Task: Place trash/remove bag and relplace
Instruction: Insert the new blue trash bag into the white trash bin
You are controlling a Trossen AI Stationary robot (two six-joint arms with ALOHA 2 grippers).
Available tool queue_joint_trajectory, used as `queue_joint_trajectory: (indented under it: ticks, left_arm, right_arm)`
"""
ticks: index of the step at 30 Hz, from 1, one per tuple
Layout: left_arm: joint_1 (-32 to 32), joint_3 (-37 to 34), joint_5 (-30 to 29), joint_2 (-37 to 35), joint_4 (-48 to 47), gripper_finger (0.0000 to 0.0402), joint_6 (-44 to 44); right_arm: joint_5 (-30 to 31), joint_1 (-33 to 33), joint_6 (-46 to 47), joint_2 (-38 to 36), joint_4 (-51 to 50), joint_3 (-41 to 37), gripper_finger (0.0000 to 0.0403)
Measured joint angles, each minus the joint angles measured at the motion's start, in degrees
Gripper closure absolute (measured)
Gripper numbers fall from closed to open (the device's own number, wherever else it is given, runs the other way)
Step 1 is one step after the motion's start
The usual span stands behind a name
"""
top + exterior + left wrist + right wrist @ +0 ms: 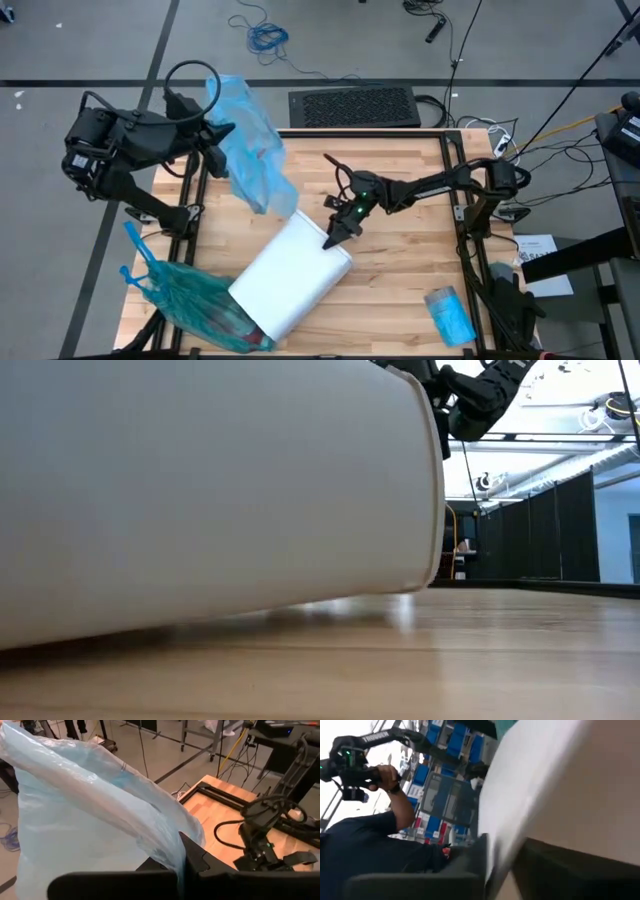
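A white bin (290, 280) lies on its side on the table, filling the low view as the bin (200, 490). My right gripper (333, 238) is at its far-right end, closing on the rim. A tied teal bag (190, 305) with dark, reddish trash showing through it lies at the bin's near-left end. Above the table's far-left corner, my left gripper (222, 135) is shut on a pale blue bag (255, 150). My left gripper pinches a gathered bunch of the pale blue bag (170, 851) between its two fingers, in several layers. The bag is lifted clear of the table and billows loosely around the fingers. My right gripper (495, 855) has the bin's rim wall (506, 832) between its two fingers, one finger on each side of it. It comes nearly level from the table's right side. The bin lies on its side on the table.
A pack of blue bags (450, 315) lies at the table's near-right corner. A black keyboard-like slab (355, 105) sits beyond the far edge. A person in a dark shirt (375, 850) stands at the table's near side. Bare wood (410, 250) lies right of the bin.
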Motion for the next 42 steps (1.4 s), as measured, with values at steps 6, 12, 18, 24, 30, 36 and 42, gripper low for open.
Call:
queue_joint_trajectory:
  ticks: [6,12,18,24,30,36,42]
  left_arm:
    - [0.0,0.0,0.0,-0.2,0.0,0.0401,2.8]
    - [0.0,0.0,0.9,-0.8,0.4,0.0402,5.6]
    - [0.0,0.0,3.0,-1.1,1.0,0.0402,7.6]
    - [0.0,0.0,4.6,-1.1,1.2,0.0402,9.1]
    - [0.0,0.0,4.8,-1.1,3.0,0.0402,10.1]
    - [0.0,0.0,4.8,-1.1,4.3,0.0402,11.6]
    - [0.0,0.0,4.8,-1.1,6.3,0.0402,13.5]
  right_arm:
    - [3.4,-1.2,-1.1,-0.1,-0.8,3.0,0.0398]
    - [7.3,-3.5,-9.9,-4.2,-23.6,11.1,0.0402]
    - [15.4,-4.8,-30.0,-5.6,-66.4,29.0,0.0402]
    - [24.0,-5.5,-38.0,-5.1,-84.7,40.0,0.0402]
    - [27.2,-6.6,-40.9,-5.1,-89.5,44.2,0.0402]
    - [28.8,-7.5,-43.1,-5.1,-93.3,45.7,0.0402]
    - [32.9,-7.8,-46.0,-5.1,-99.9,48.7,0.0402]
